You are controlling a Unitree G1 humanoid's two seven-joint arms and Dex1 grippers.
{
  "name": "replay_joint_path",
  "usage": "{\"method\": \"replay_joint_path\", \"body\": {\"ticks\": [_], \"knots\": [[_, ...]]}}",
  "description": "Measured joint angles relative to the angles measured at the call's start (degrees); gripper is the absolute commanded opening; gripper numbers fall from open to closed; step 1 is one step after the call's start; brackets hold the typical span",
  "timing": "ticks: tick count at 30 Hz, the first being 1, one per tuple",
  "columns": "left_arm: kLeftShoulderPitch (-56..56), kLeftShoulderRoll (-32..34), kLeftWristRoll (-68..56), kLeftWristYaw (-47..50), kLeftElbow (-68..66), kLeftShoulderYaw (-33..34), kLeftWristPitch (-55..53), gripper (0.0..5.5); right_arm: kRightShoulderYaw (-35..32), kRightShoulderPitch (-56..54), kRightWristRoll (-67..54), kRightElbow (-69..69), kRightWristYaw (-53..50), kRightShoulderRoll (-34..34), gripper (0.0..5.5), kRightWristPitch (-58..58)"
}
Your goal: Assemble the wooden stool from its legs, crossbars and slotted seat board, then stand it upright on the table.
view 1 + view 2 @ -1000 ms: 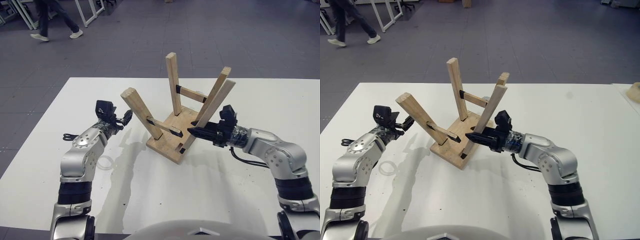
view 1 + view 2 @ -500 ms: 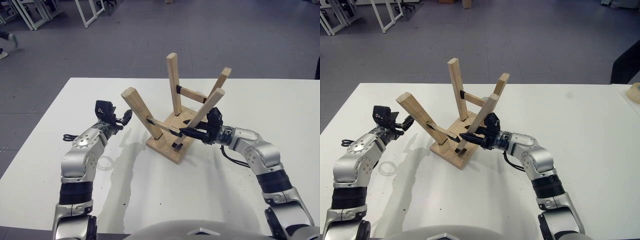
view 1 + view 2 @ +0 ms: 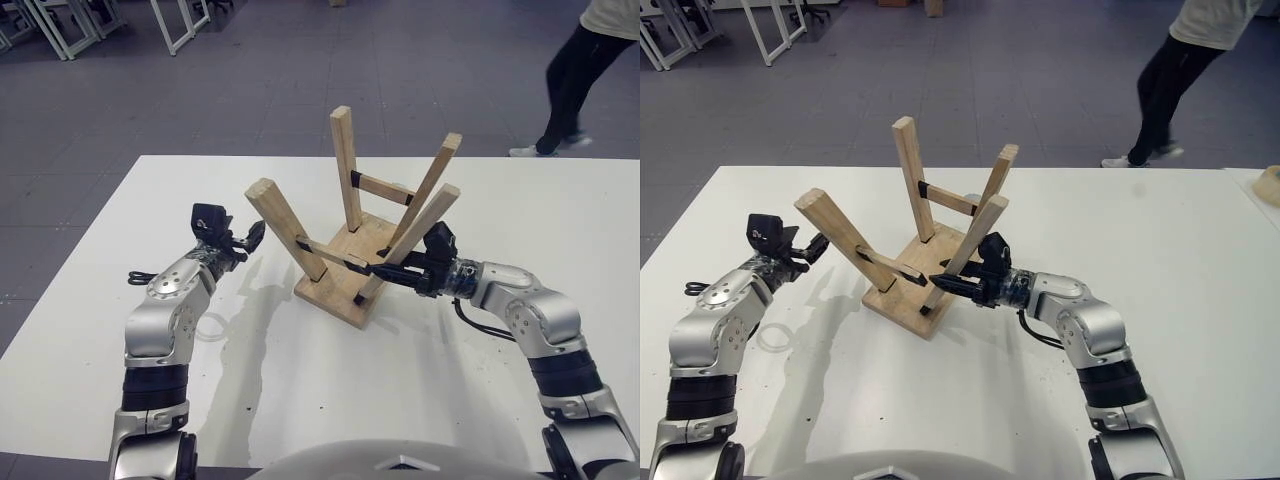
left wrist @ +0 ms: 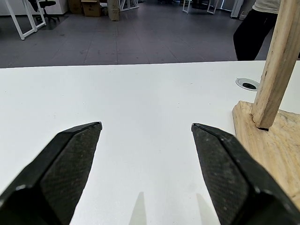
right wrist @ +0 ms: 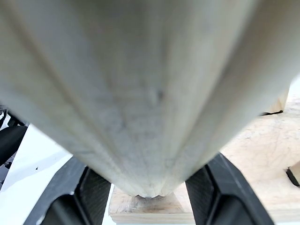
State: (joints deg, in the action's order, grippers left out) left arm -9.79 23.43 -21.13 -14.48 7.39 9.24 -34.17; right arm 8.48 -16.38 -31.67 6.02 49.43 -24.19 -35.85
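Now right gripper jaws clamp the near leg of the upturned stool; left gripper jaws gape empty beside it.

1. Four wooden legs: left leg, middle leg, far right leg, near right leg.
2. Two crossbars in sight: far crossbar, near crossbar.
3. One seat board.
4. One white table.
5. Two grippers: left gripper, right gripper.
6. One clear ring on the tabletop.
7. One round grommet set in the tabletop.
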Motion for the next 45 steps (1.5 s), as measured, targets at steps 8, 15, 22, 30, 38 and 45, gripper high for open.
{"method": "replay_joint_path", "body": {"ticks": [8,15,22,30,38,45], "knots": [[0.02,-0.05,0.04,0.10,0.14,0.17,-0.64,3.55,2.34,-0.06,5.34,2.33,-0.87,-1.99,2.02,3.97],[1.12,-0.50,0.06,0.09,0.65,0.03,-0.81,3.55,1.47,5.22,7.83,4.63,-1.38,-3.49,2.02,12.17],[1.12,-0.60,0.06,0.07,0.76,-0.06,-1.33,3.55,4.20,7.80,13.70,5.77,-1.98,-4.23,2.02,20.62],[1.14,-0.92,0.29,0.36,1.52,-0.08,-1.41,3.55,4.68,8.54,14.83,6.63,-3.14,-4.22,2.02,20.93],[-2.66,0.16,5.20,8.35,5.91,6.82,2.28,3.55,7.37,8.28,20.28,7.43,-7.35,-3.96,2.02,23.01],[-14.59,7.38,8.48,4.83,15.40,5.63,9.80,3.55,6.23,7.65,18.45,8.39,-8.93,-2.93,2.02,17.94]]}}
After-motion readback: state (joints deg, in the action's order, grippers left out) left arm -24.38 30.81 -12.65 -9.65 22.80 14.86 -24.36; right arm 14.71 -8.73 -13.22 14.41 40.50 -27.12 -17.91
